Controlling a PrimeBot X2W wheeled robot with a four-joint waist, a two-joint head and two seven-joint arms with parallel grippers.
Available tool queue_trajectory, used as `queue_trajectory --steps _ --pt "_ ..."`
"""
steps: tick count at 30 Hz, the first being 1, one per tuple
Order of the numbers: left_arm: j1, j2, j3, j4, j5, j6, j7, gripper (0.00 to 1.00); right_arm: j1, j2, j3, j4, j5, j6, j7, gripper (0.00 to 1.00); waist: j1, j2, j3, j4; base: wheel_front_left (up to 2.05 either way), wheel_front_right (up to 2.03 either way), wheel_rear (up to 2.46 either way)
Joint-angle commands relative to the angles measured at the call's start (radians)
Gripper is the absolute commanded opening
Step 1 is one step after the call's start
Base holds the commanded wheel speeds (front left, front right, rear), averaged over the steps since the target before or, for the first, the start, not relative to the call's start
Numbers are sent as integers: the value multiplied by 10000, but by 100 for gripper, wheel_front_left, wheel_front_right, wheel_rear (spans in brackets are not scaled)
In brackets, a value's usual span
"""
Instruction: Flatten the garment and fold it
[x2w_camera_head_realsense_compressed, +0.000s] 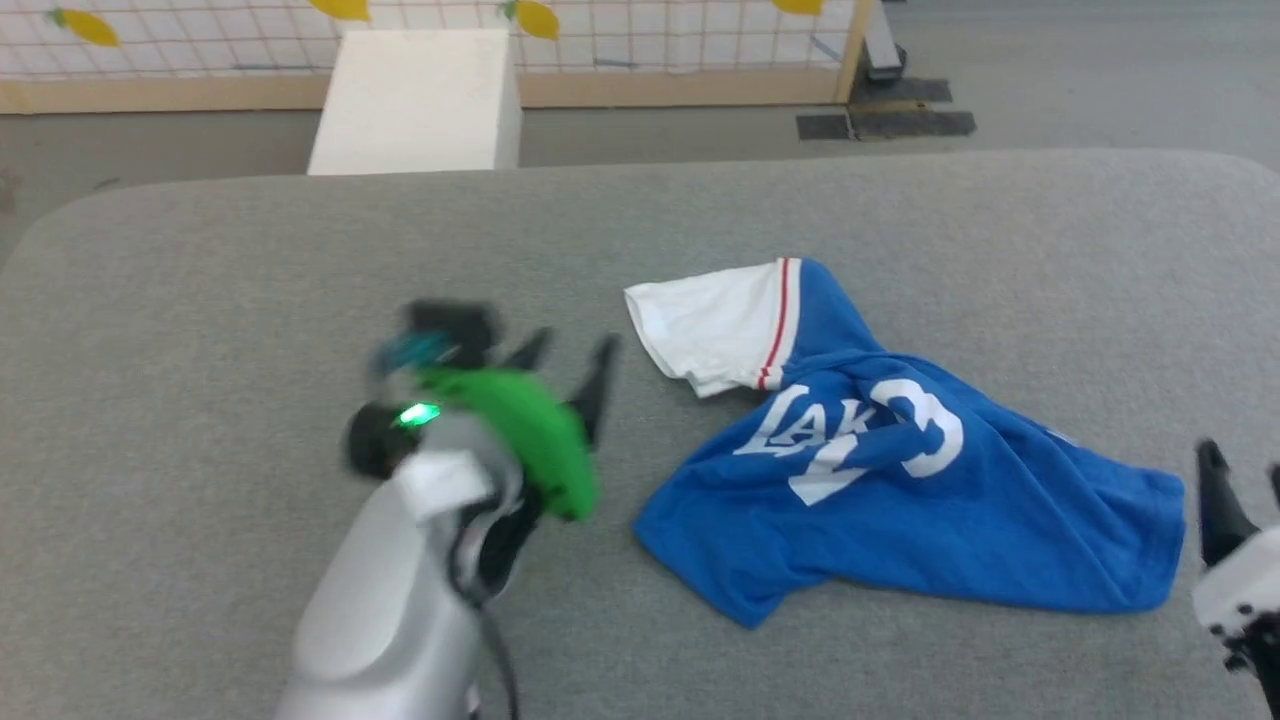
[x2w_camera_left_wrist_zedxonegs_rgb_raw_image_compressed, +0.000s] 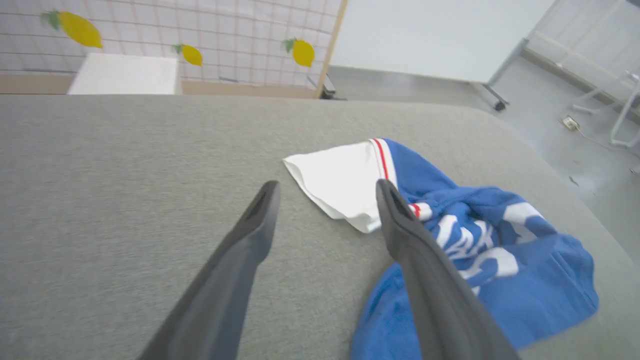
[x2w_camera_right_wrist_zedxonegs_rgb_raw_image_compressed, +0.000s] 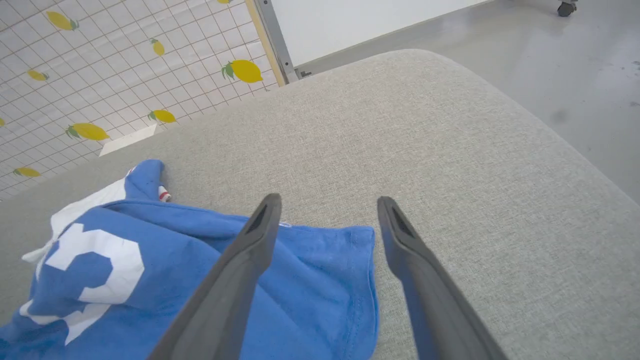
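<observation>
Blue garment (x2w_camera_head_realsense_compressed: 900, 500) lies bunched on grey counter (x2w_camera_head_realsense_compressed: 200, 300), right of centre. Its long axis runs from white sleeve (x2w_camera_head_realsense_compressed: 710, 330) at far left to blue hem (x2w_camera_right_wrist_zedxonegs_rgb_raw_image_compressed: 367, 280) at near right. L claw (x2w_camera_head_realsense_compressed: 572, 345) is wide & empty, just left of the sleeve, tips aimed its way. R claw (x2w_camera_head_realsense_compressed: 1242, 462) is also wide & empty, hanging by the hem corner. Judging by that, L arm is nearer the sleeve end and R arm the hem end, so a pull apart along the axis suits.

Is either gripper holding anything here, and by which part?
Nothing is held: the left gripper and right gripper are both open, and the garment lies loose on the grey surface.
</observation>
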Motion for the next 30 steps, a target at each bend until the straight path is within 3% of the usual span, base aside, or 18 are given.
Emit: queue_trajectory --steps 1,3,6,12,13,14,15,20,25,30 --pt "-439 -89 -330 414 -35 -44 867 100 -231 10 208 -117 38 -13 57 100 0 -1 271 -298 0 0 0" --pt "-1044 -110 -956 1069 104 -91 2340 100 -311 11 517 -150 140 -13 146 100 0 -1 460 -511 0 0 0" --pt "-1633 -147 -1534 1810 127 -223 3600 100 -363 11 863 -91 286 -13 153 100 0 -1 774 -858 0 0 0" --pt "-1690 -172 -2376 2776 125 -525 4515 100 -340 11 1008 166 439 -13 -88 100 0 -1 1157 -1208 0 0 0" --pt "-1540 -178 -2650 2993 19 -631 4783 74 -307 12 972 211 422 -13 -179 100 0 -1 1196 -1217 0 0 0" --pt "-1463 -185 -2669 3017 -128 -669 4770 16 -296 12 949 228 416 -13 -209 100 0 -1 1203 -1200 0 0 0" --pt "-1386 -194 -2657 3010 -299 -698 4669 0 -281 12 916 248 399 -13 -241 100 0 -1 1191 -1161 0 0 0" --pt "-1262 -226 -1860 2537 -1165 -624 3282 0 -282 12 992 347 277 -13 -312 100 0 -1 898 -787 0 0 0" --pt "-1199 -150 -371 1163 -2021 -164 1480 0 -192 12 1144 530 263 -13 -311 100 0 -1 318 -96 0 0 0" --pt "-452 378 654 -567 -2249 482 896 0 -48 12 1299 674 266 -13 -263 100 0 -1 -128 725 0 0 0"
